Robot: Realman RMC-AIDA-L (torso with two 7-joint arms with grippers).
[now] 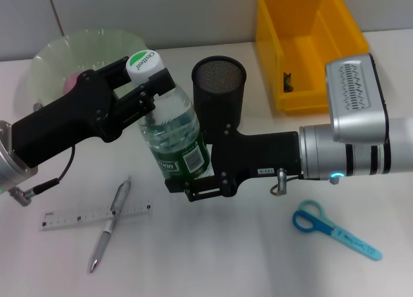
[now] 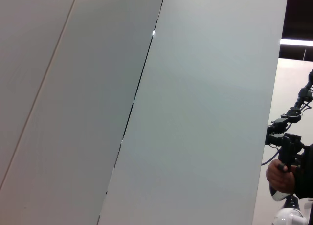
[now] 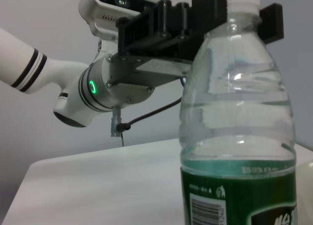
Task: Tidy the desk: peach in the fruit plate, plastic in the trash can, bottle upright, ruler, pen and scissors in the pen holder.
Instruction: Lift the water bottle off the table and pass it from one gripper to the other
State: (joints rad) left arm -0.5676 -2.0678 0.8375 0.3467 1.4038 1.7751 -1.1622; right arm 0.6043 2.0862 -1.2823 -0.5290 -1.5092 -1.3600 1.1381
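Bottle [image 1: 174, 132] held in the air above the surface, just beside pen holder [image 1: 219, 90]. Left tool [image 1: 147, 87] clamped on neck under white cap; right tool [image 1: 193, 181] clamped around labelled base. Advice: set base flat on surface [image 1: 258, 258], release right first, then left straight off neck, no sideways nudge toward holder. Ruler [image 1: 95, 216], pen [image 1: 110, 225], scissors [image 1: 332, 229] wait.
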